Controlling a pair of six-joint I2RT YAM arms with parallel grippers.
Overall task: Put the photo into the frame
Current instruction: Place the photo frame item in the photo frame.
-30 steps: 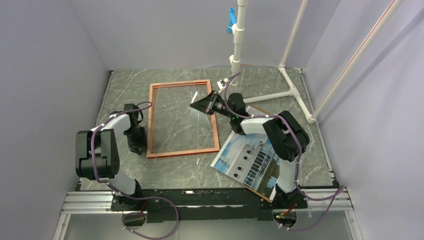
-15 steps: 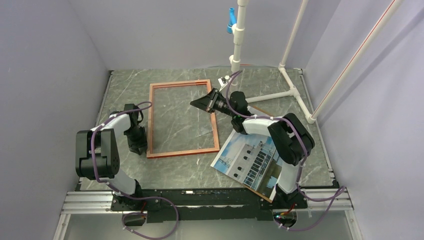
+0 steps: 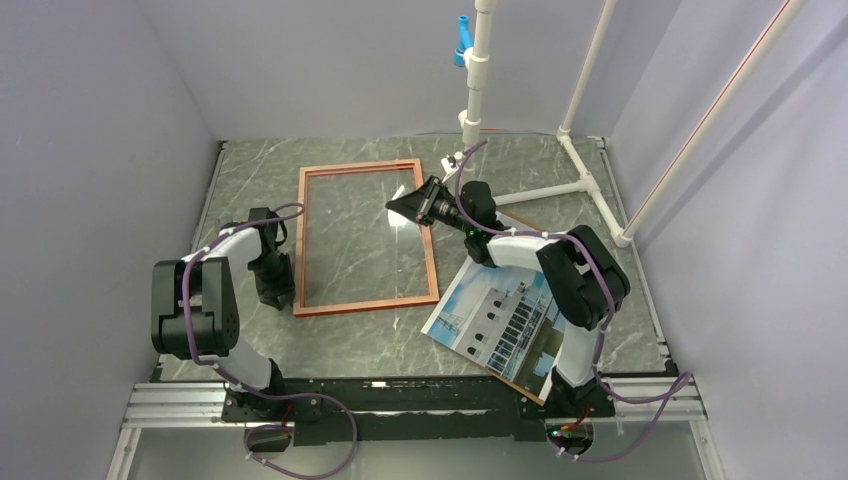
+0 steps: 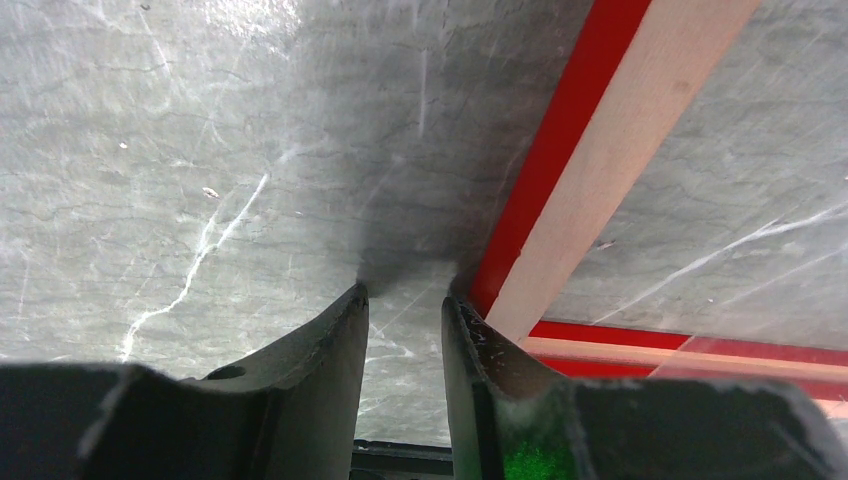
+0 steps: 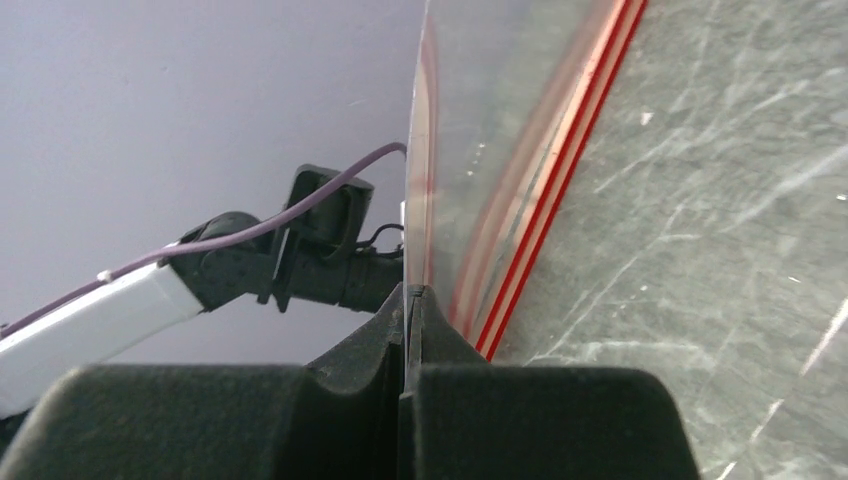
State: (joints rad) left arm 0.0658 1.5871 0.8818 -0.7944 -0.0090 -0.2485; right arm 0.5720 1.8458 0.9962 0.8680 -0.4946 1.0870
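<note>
Top external view: the frame (image 3: pixel 366 304) lies flat on the tabletop (image 3: pixel 250 180), orange-brown face up. The right fingers (image 3: pixel 392 207) reach over the frame's right rail near its far end. The right wrist view shows them pressed together, pinching the edge of the clear pane (image 5: pixel 470 150), with red rails just beside it. The left fingers (image 4: pixel 403 290) sit outside the frame's left rail near its near corner, slightly spread with nothing between them, one touching the rail. The photo (image 3: pixel 490 318) lies picture side up just right of the frame's near right corner.
</note>
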